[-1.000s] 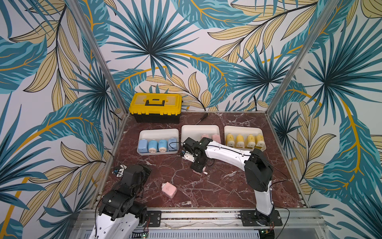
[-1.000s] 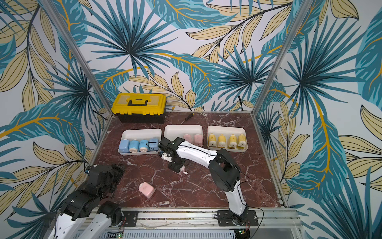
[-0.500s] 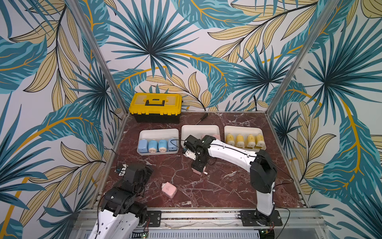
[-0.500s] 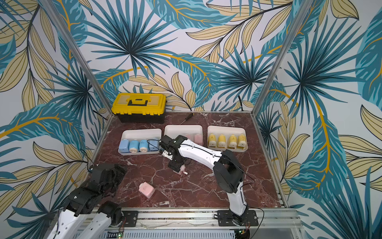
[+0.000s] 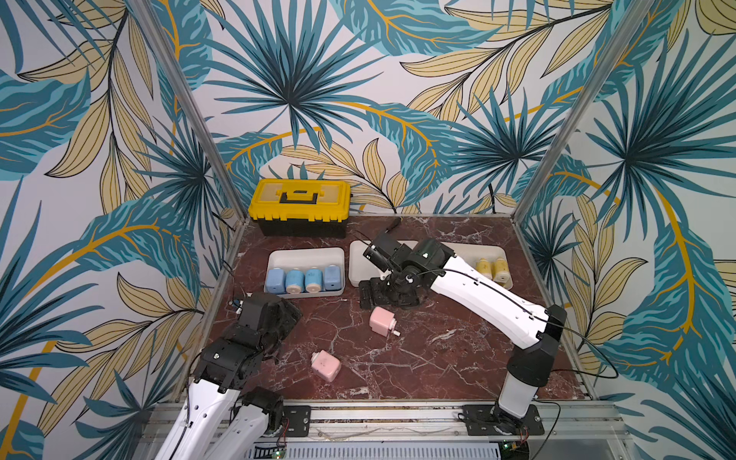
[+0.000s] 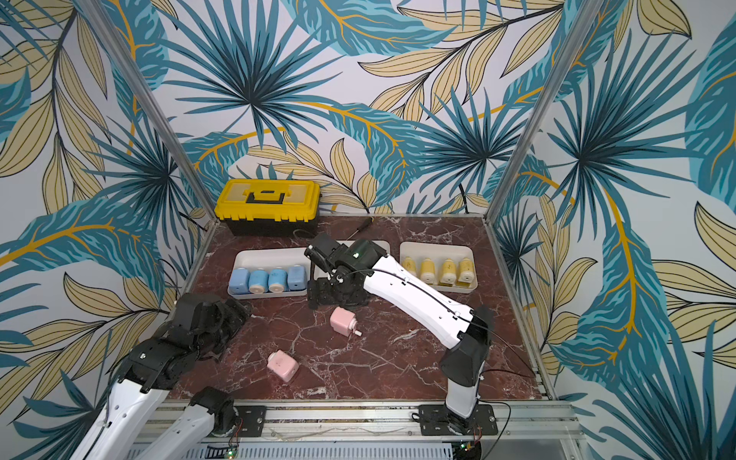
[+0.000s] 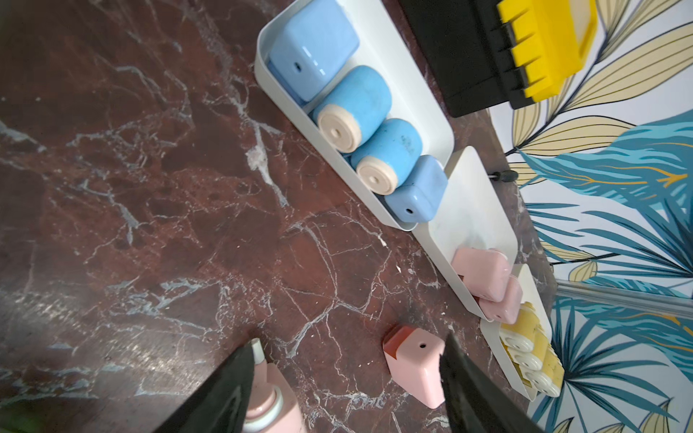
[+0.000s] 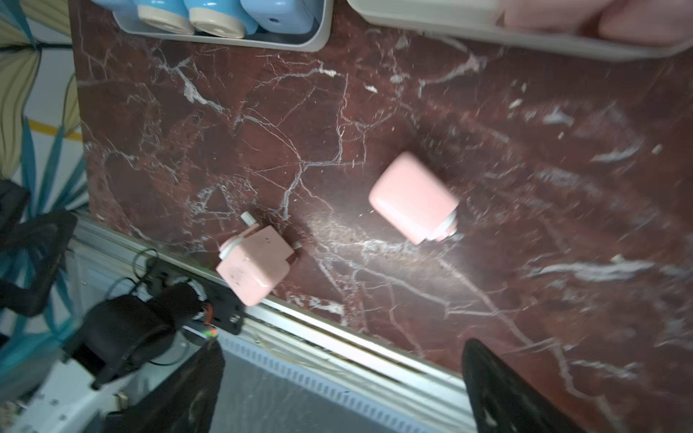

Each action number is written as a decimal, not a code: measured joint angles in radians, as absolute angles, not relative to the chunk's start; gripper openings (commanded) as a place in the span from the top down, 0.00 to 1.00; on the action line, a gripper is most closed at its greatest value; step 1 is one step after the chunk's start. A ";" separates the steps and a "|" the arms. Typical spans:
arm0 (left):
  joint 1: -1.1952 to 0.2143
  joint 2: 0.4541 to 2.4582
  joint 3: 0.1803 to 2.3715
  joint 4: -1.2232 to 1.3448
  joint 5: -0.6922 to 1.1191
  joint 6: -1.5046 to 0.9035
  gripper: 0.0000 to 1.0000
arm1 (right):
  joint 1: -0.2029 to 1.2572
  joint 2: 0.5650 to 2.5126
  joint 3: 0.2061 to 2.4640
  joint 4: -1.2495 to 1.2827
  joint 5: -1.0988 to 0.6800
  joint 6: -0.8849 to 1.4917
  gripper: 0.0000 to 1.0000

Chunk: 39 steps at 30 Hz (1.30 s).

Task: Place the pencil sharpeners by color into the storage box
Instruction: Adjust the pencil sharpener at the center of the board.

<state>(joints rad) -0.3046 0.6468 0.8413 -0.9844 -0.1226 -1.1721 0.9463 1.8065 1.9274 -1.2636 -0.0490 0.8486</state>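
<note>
1. 2 arms: white shell links, black joint housings, the left arm (image 5: 207, 410) and right arm (image 5: 490, 302) alike.
2. Thin black cable along the right arm.
3. Black base plates (image 5: 504, 422), bolted to an aluminium rail.

two pink sharpeners (image 8: 412, 197), slightly blurred, marble table (image 8: 525, 150)

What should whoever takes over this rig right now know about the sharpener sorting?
Left tool: open, empty.
Right tool: open, empty, in front of the middle tray.
Done: four blue sharpeners in one tray, four yellow sharpeners in another, two pink sharpeners in the middle tray.
Left: two loose pink ones on the table, one by the right tool, one nearer the front rail. Both go in the middle tray.
</note>
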 measured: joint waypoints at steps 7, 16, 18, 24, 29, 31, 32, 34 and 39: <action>-0.304 0.735 0.940 -0.988 -0.065 -1.031 0.18 | 0.987 1.804 1.914 -1.264 0.027 1.209 0.01; -0.304 1.229 1.239 -0.924 0.187 -0.615 0.73 | 0.960 1.366 1.383 -1.127 0.150 1.439 0.84; -0.304 1.327 1.297 -0.905 0.252 -0.556 0.81 | 0.973 1.300 1.238 -1.029 0.116 1.492 1.00; -0.343 1.519 1.378 -0.848 0.384 -0.451 0.91 | 1.040 1.432 1.015 -0.724 0.022 1.602 1.00; -0.406 1.629 1.379 -0.809 0.458 -0.410 0.92 | 1.044 1.475 0.913 -0.487 -0.006 1.684 1.00; -0.421 1.664 1.379 -0.789 0.487 -0.401 0.92 | 1.044 1.475 0.857 -0.386 -0.012 1.722 1.00; -0.426 1.680 1.379 -0.778 0.501 -0.396 0.92 | 1.044 1.475 0.823 -0.328 -0.012 1.743 1.00; -0.430 1.705 1.379 -0.760 0.522 -0.390 0.92 | 1.044 1.476 0.745 -0.209 -0.014 1.790 1.00; -0.445 1.757 1.379 -0.726 0.541 -0.384 0.93 | 1.044 1.500 0.577 0.052 0.000 1.905 1.00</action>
<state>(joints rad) -0.4454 1.7569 1.3788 -0.7258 0.5411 -0.3843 1.0443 1.5002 0.5774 0.0525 -0.0002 1.9049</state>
